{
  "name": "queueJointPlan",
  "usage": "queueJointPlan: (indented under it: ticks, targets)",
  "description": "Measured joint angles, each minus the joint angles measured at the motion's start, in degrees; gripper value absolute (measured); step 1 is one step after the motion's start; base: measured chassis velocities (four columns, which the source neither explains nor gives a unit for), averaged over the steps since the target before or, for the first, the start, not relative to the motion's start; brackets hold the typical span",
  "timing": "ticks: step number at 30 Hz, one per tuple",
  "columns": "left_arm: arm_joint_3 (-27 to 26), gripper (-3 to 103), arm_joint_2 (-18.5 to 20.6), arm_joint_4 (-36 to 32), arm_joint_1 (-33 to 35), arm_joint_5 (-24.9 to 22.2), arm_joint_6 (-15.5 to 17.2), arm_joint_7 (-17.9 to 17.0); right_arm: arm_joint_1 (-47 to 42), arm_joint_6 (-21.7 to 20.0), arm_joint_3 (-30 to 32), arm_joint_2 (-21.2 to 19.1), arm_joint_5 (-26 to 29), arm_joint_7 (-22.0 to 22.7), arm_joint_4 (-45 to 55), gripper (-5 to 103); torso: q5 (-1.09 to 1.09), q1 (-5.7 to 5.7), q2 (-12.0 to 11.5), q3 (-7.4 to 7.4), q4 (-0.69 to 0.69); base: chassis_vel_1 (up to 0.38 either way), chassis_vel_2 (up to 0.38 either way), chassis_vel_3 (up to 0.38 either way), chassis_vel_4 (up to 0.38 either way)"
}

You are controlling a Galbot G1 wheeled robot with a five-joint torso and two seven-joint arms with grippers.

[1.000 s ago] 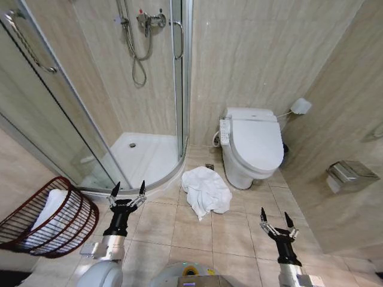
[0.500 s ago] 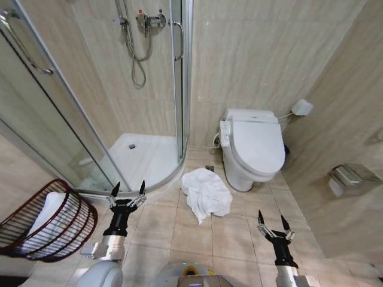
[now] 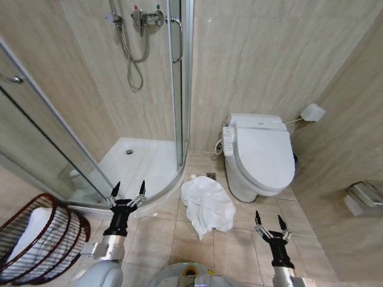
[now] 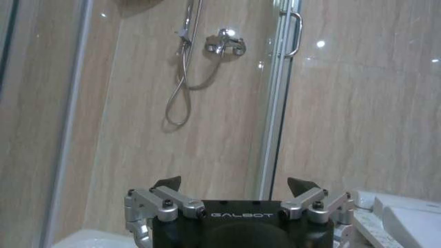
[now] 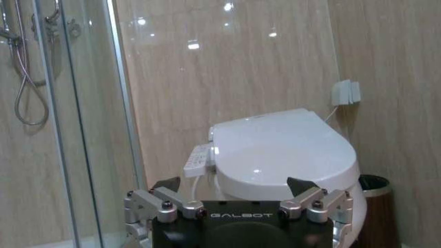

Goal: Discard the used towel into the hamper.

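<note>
Partly cropped, the hamper [image 3: 36, 242] sits well apart from the towel [image 3: 206, 203].

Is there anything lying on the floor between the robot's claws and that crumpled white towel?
Nothing visible. Bare tile lies between the towel and both open grippers, the left gripper and the right gripper. The toilet stands beside the towel, not in the way.

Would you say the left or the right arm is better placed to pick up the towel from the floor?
Marginally the right, I'd judge. The towel lies crumpled by the toilet, slightly nearer the open right gripper. The open left gripper sits nearer the hamper, so it remains a fair alternative.
</note>
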Motion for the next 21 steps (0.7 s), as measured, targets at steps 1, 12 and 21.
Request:
queueJointPlan:
  ticks: [1,12,21]
  targets:
    - [0.0,100,0.0,0.0,0.0,0.0,0.0,0.0,0.07,0.0,0.21,-0.05,-0.01,0.05,-0.04,100,0.02,-0.01,0.02,0.0,0.0,0.0,0.0,0.0,0.0]
    - [-0.01,100,0.0,0.0,0.01,0.0,0.0,0.0,-0.3,-1.95,0.64,-0.58,0.98,-0.99,0.47,100,0.02,0.02,0.08,0.05,0.01,0.0,0.0,0.001,0.001]
    - [0.0,100,0.0,0.0,0.01,0.0,0.0,0.0,-0.25,-1.58,0.38,-0.69,1.83,-0.99,-0.42,100,0.02,0.06,0.11,0.07,0.01,-0.076,0.063,0.077,-0.068]
